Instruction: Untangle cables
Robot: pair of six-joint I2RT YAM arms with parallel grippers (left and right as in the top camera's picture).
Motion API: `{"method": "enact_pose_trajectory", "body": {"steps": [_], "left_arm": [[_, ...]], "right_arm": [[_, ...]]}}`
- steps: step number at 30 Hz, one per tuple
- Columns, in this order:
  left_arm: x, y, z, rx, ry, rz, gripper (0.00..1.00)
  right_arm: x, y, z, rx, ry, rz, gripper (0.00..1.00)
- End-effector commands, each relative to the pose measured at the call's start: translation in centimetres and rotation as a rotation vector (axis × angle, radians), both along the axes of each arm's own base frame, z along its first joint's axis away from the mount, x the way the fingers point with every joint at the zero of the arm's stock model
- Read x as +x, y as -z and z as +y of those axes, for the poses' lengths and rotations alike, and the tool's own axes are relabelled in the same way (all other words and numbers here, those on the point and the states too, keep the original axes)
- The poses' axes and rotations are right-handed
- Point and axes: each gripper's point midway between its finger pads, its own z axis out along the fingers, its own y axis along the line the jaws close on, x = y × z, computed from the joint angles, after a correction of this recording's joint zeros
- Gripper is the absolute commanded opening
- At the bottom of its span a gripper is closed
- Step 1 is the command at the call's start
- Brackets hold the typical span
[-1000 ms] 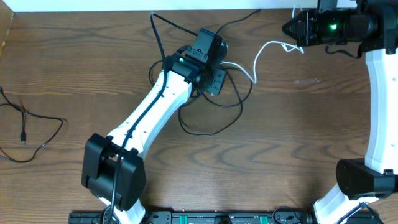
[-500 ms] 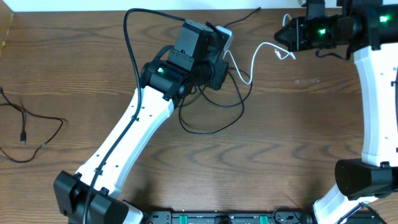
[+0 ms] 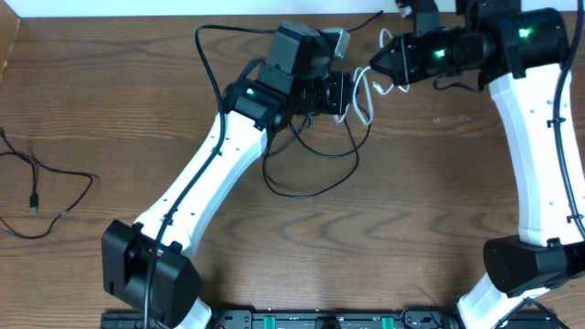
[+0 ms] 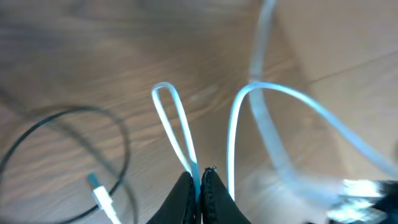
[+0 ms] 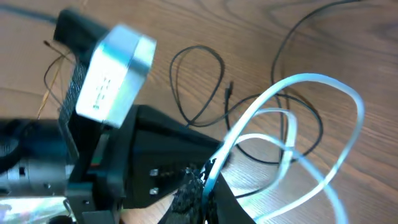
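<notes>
White cable (image 3: 369, 108) is hanging in tangled loops between my two hands near the far edge of the table (image 3: 430, 210), seen from overhead. My left hand (image 3: 352, 94) is reaching in from the left and my right hand (image 3: 373, 62) from the right, and the two are sitting just beside each other at those loops. A black cable (image 3: 306, 195) is lying in wide curves on the table under my left arm. A second black cable (image 3: 90, 183) is resting well apart at the left edge.

From the left wrist, my left hand (image 4: 200, 177) is pressed together, pinching the white cable (image 4: 168, 118), which is rising from between the fingers as a narrow loop beside a taller arc. The black cable (image 4: 121, 134) is curving over the table (image 4: 74, 50) at the left, and a pale connector (image 4: 99, 198) is showing near it.

From the right wrist, my right hand (image 5: 205, 186) is also pressed together, pinching the white cable (image 5: 286, 93), which is sweeping up and to the right in broad loops above the table (image 5: 379, 37). The black cable (image 5: 221, 62) is lying in a loop beyond. A silver block (image 5: 115, 68) on my left arm is filling the left side; faint marks are showing on its face, but I cannot read them.
</notes>
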Motion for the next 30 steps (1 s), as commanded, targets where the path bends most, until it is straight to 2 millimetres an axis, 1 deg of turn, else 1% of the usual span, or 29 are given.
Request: {"method": "enact_pose_trajectory", "body": {"steps": [1,7,9,12,16,17,18,19,20,21,22,23,26,29,30], "left_arm": [[-0.7,-2.3,-0.3,-0.166,0.104,0.047,0.08],[0.9,-4.6,1.8,-0.292,0.099,0.062,0.08],[1.2,-5.3,2.2,-0.327,0.108,0.056,0.08],[1.4,-5.7,2.4,-0.346,0.114,0.054,0.08],[1.3,-5.7,2.5,-0.351,0.121,0.061,0.08],[1.3,-5.7,2.5,-0.351,0.121,0.060,0.08],[1.3,-5.7,2.5,-0.351,0.119,0.060,0.08],[1.4,-5.7,2.6,-0.351,0.118,0.059,0.08],[1.4,-5.7,2.6,-0.351,0.116,0.058,0.08],[1.5,-5.8,2.7,-0.352,0.114,0.055,0.08],[1.6,-5.7,2.8,-0.351,0.111,0.055,0.08],[1.7,-5.7,3.0,-0.349,0.103,0.053,0.08],[2.4,-5.5,3.4,-0.334,0.069,0.043,0.08],[3.2,-5.0,3.9,-0.305,0.018,0.027,0.08],[3.6,-4.9,4.1,-0.292,-0.002,0.016,0.08]], "right_arm": [[-0.1,0.1,0.8,0.008,-0.032,-0.006,0.01],[0.1,-0.1,0.9,0.022,-0.025,-0.011,0.01],[0.0,-0.6,1.5,0.054,-0.045,-0.018,0.01],[-0.2,-1.3,2.5,0.095,-0.082,-0.035,0.04],[-0.3,-1.7,3.4,0.106,-0.102,-0.052,0.09],[-0.3,-1.7,3.6,0.106,-0.105,-0.053,0.15],[-0.4,-1.7,3.8,0.105,-0.109,-0.054,0.35],[-0.4,-1.6,3.7,0.100,-0.106,-0.054,0.47],[-0.3,-1.6,3.6,0.095,-0.102,-0.055,0.62],[-0.2,-1.5,3.5,0.091,-0.098,-0.056,0.81],[-0.2,-1.5,3.4,0.088,-0.094,-0.057,0.91],[-0.1,-1.4,3.4,0.083,-0.090,-0.058,0.98],[0.3,-1.1,2.9,0.055,-0.057,-0.057,0.99],[1.3,-0.3,1.4,-0.009,0.038,-0.046,0.99],[1.7,0.1,0.6,-0.042,0.083,-0.040,0.99]]}}
